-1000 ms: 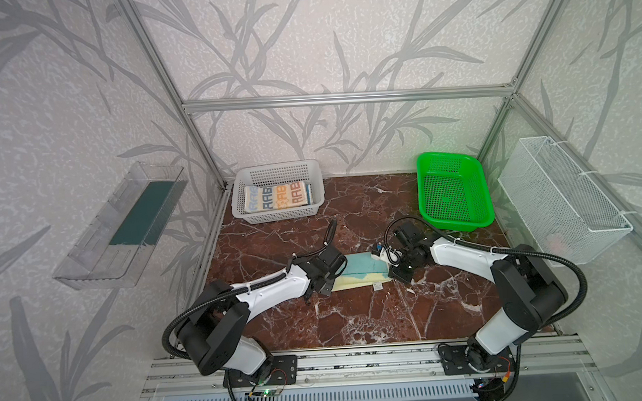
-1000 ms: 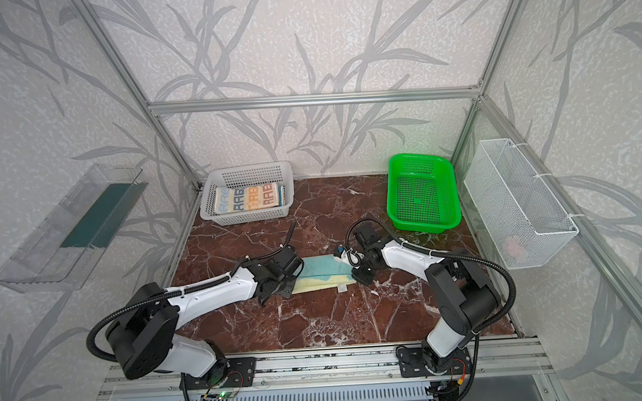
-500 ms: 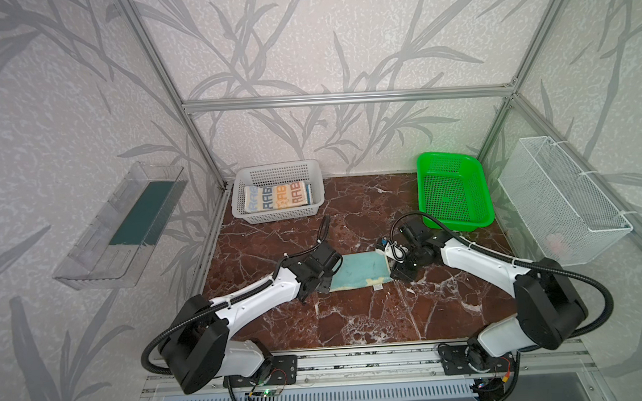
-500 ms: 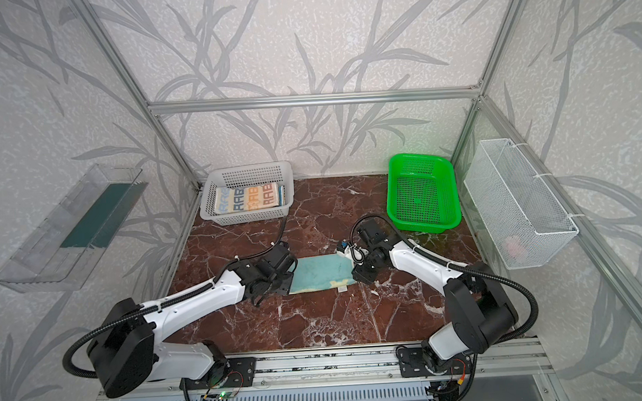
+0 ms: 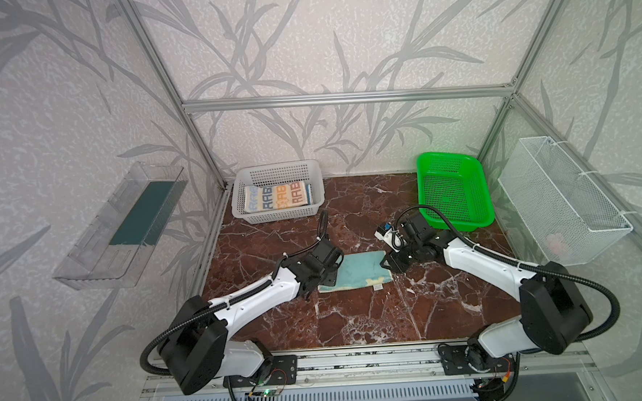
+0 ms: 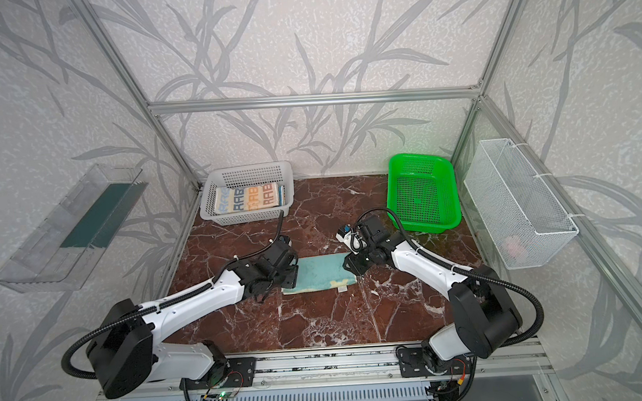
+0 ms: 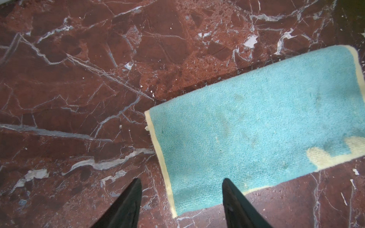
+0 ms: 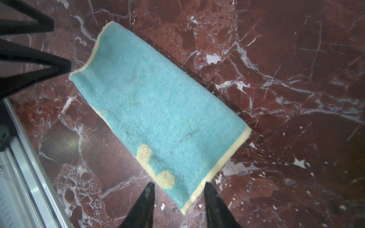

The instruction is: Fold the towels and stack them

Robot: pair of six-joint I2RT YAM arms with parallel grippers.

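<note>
A teal towel with pale yellow edging lies folded flat in the middle of the marble table in both top views [image 5: 357, 271] [image 6: 317, 273]. My left gripper [image 5: 328, 279] [image 6: 291, 280] stands open at its left end. In the left wrist view the left gripper [image 7: 180, 180] has its fingertips apart over a towel [image 7: 256, 128] corner, holding nothing. My right gripper [image 5: 388, 262] [image 6: 349, 265] is open at the right end. In the right wrist view the right gripper [image 8: 178, 184] straddles a corner of the towel [image 8: 158, 118] without gripping it. A striped "RABBIT" towel [image 5: 278, 201] [image 6: 250, 203] lies folded in the white basket.
The white basket [image 5: 278, 169] stands at the back left and a green basket [image 5: 453, 190] at the back right. A wire basket [image 5: 561, 200] hangs on the right wall, a clear shelf [image 5: 121, 227] on the left wall. An aluminium rail [image 5: 357, 352] borders the front.
Both grippers were shut on the teal towel a second ago. They have let go and lifted. The towel's yellow inner side is now covered and it lies flat.
</note>
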